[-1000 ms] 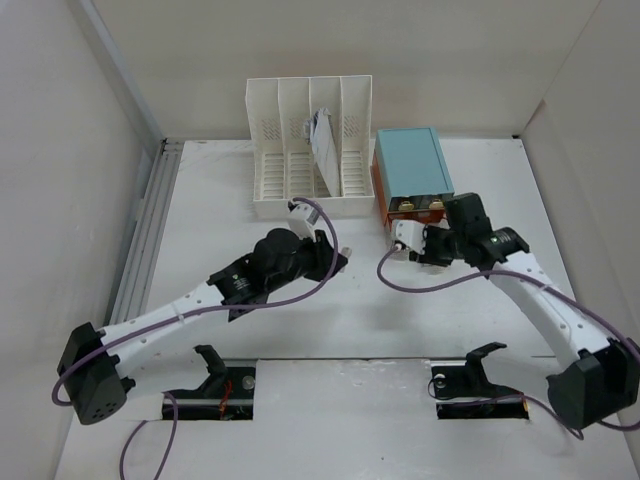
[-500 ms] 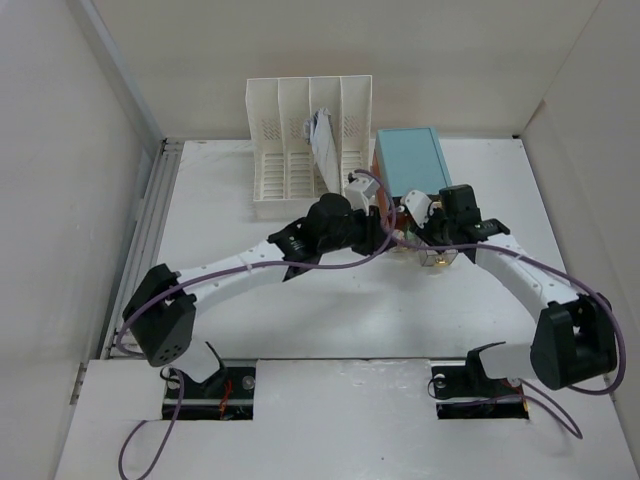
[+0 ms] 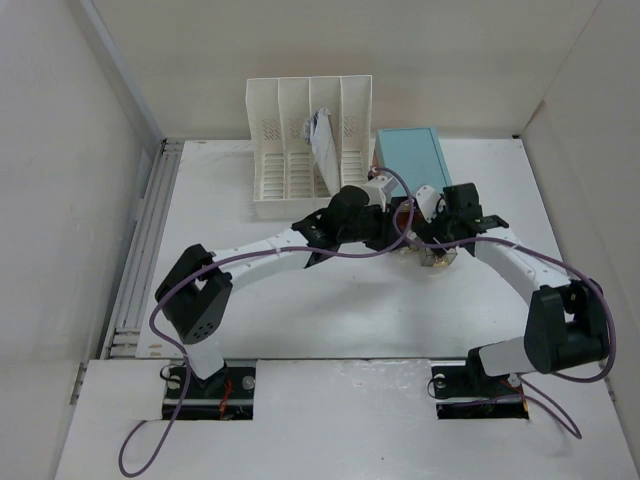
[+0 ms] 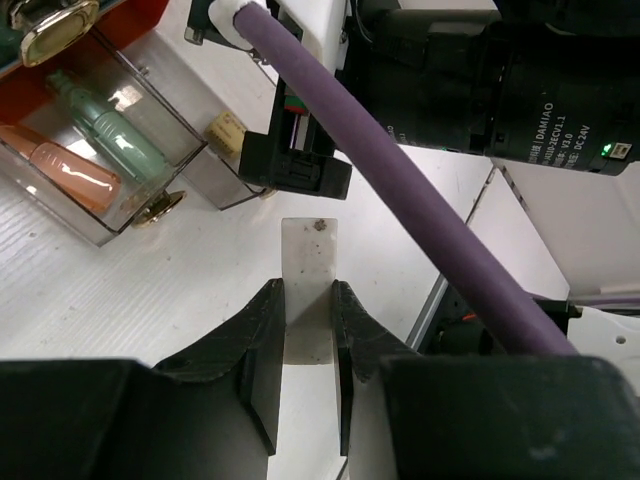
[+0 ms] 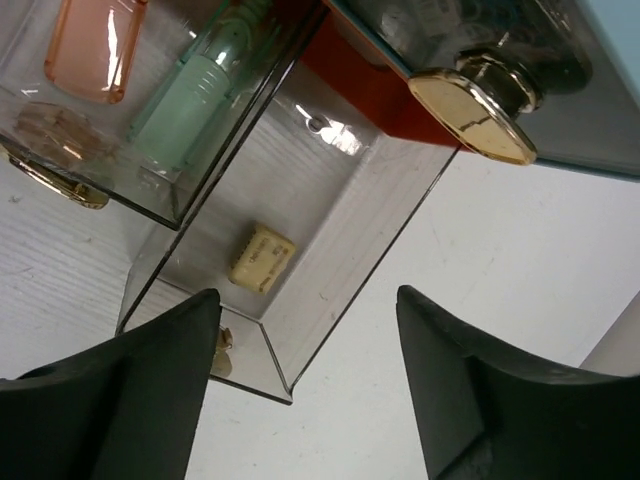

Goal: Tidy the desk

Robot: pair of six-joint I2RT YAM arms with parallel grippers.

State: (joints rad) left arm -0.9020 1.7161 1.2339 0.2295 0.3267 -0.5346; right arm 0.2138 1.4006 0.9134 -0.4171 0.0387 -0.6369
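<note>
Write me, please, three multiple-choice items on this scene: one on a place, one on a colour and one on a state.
1. Where does the small cream block lie?
A) on a plate
B) in the open clear drawer
C) in a cup

2. What colour is the top of the drawer box?
A) teal
B) yellow
C) black

3. How do the right fingers stand?
A) shut on the block
B) shut on a spoon
C) spread apart, holding nothing

Key:
1 B, since the right wrist view shows the block resting on the clear drawer's floor.
2 A, since the top view shows the box's upper face teal.
3 C, since both fingers stand wide apart, with only the drawer seen between them.
</note>
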